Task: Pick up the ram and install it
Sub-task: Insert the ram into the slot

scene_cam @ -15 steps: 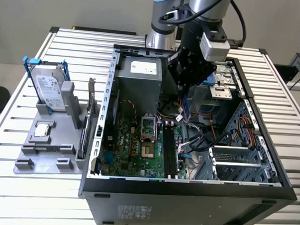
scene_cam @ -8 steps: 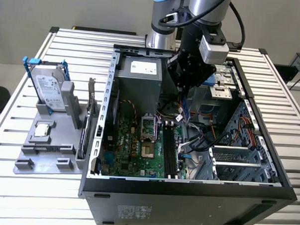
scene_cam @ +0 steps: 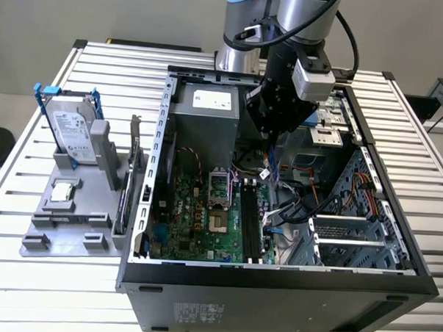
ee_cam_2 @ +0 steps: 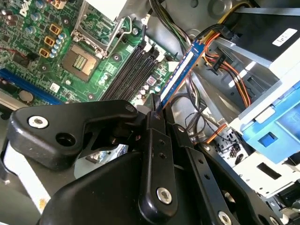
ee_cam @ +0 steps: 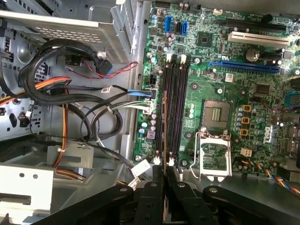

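Note:
My gripper [scene_cam: 273,131] hangs over the back of the open computer case [scene_cam: 142,207], above the motherboard [scene_cam: 197,224]. It is shut on the ram [ee_cam_2: 178,75], a slim strip seen edge-on that sticks out from between the fingertips [ee_cam_2: 154,123]. In the first wrist view the ram [ee_cam: 164,136] lines up along the black memory slots [ee_cam: 175,108] and hovers just beside them, over the slot nearest the cables. From the second wrist view, the slots [ee_cam_2: 133,70] lie below and off to one side of the ram. In the exterior view the slots [scene_cam: 252,226] are nearer the camera than the gripper.
Bundled cables [ee_cam: 89,103] lie close beside the slots. The open CPU socket [ee_cam: 214,115] sits on their other side. A grey holder [scene_cam: 65,218] on the exterior view's left carries a hard drive in a blue frame [scene_cam: 70,134] and an expansion card [scene_cam: 129,180].

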Robot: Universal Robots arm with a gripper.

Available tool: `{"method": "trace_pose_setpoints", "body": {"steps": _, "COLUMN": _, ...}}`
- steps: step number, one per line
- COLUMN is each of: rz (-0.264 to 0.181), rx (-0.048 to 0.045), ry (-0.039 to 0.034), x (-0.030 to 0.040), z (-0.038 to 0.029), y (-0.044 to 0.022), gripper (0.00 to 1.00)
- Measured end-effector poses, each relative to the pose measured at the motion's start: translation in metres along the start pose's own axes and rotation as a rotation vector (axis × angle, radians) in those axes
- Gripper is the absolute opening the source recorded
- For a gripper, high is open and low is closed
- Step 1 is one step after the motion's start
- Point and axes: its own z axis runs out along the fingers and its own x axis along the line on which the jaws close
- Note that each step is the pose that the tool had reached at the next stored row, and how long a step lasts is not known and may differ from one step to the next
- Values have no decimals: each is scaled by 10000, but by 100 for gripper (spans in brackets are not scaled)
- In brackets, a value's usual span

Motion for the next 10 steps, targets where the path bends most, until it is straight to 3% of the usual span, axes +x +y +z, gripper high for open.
{"method": "trace_pose_setpoints", "body": {"steps": 10, "rz": 1, "rx": 2, "ry": -1, "x": -1, "z": 28, "y": -1, "gripper": 0}}
